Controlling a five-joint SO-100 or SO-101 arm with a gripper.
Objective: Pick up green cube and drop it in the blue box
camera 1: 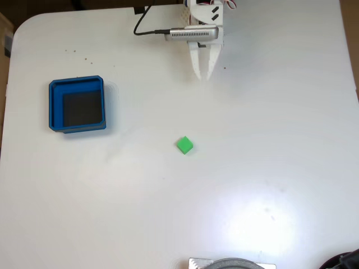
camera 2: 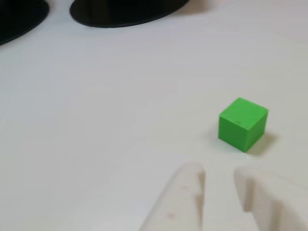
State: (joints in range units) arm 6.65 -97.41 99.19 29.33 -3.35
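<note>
- Cube: small, green, alone on the white table. Taken as the landmark for every entry below. It sits turned, one corner pointing toward the arm's end of the table.
- Gripper: in the fixed view, up-frame of the cube and a touch to its right, well apart from it. Fingers nearly together, only a narrow slit between the tips. It holds nothing.
- Same gripper in the other view: the two pale tips show a small gap. The cube lies just ahead of them and slightly right.
- Box: blue, dark floor, nothing in it. In the fixed view it lies far left of the cube and a little up-frame.
- Judgement: the reach runs forward and slightly right of the fingers' line. The jaws likely need to widen first.
</note>
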